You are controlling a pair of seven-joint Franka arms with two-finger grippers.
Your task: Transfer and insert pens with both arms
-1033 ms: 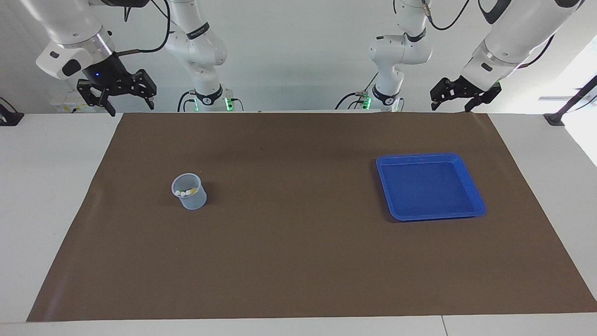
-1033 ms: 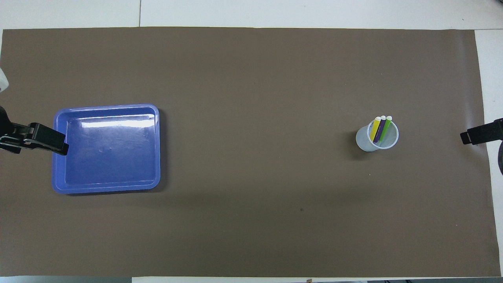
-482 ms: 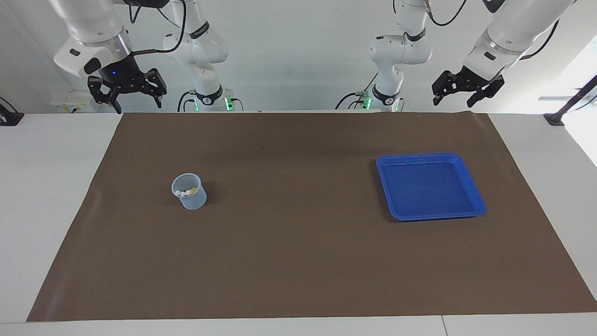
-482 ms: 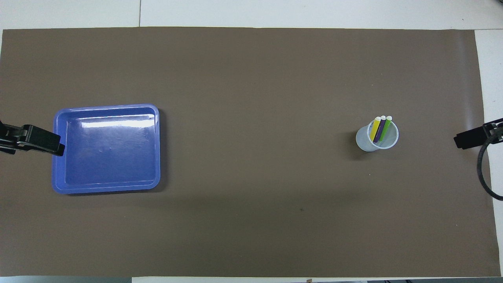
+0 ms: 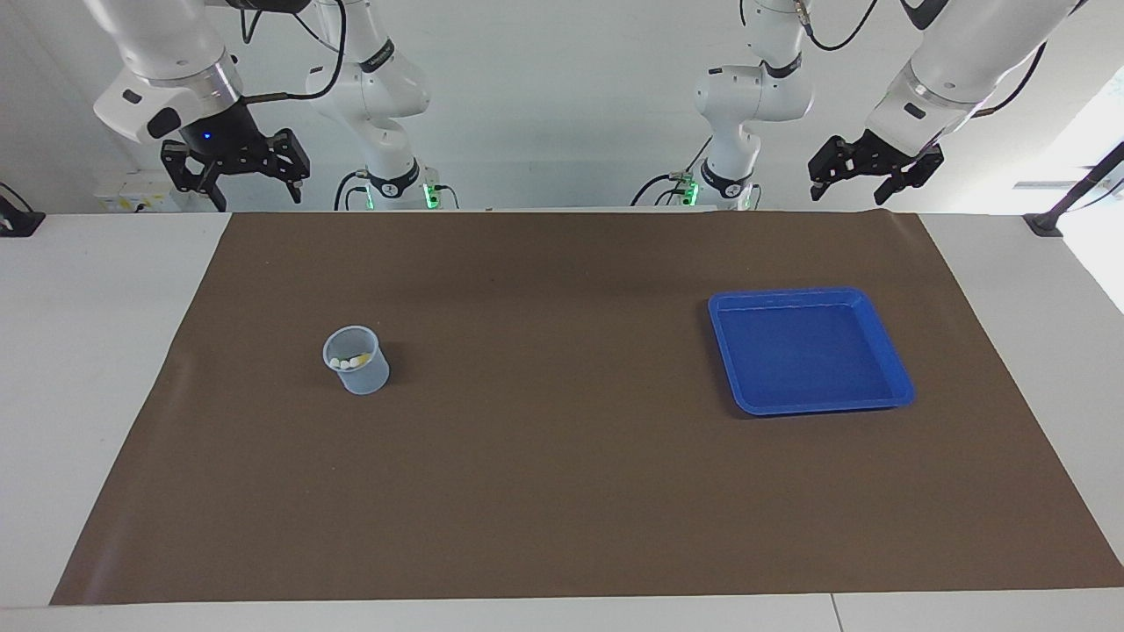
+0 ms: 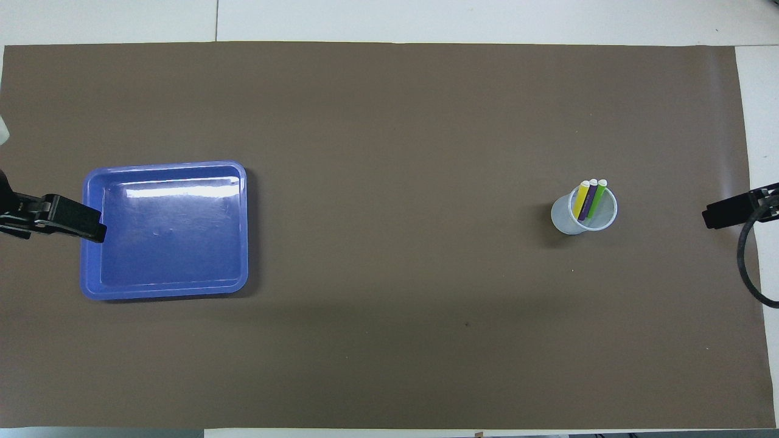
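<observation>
Three pens, yellow [image 6: 581, 198], purple [image 6: 588, 201] and green [image 6: 597, 196], stand together in a translucent cup [image 6: 569, 220] toward the right arm's end of the mat. In the facing view only their pale caps [image 5: 349, 361] show inside the cup [image 5: 360, 376]. My right gripper [image 5: 253, 191] hangs open and empty, high over the mat's corner by the robots. My left gripper [image 5: 849, 195] is also open and empty, raised over the mat's edge at the left arm's end. In the overhead view one finger of each shows: left fingers [image 6: 73, 218], right fingers [image 6: 724, 213].
An empty blue tray [image 5: 722, 351] lies toward the left arm's end of the brown mat [image 5: 562, 456]; its rim [image 6: 244, 231] shows from above. White table borders the mat. A black cable [image 6: 744, 267] loops down by the right gripper.
Both grippers have stayed high above the mat's edge by the robots and shifted only slightly. Both stay open. Cup, pens and tray have not moved.
</observation>
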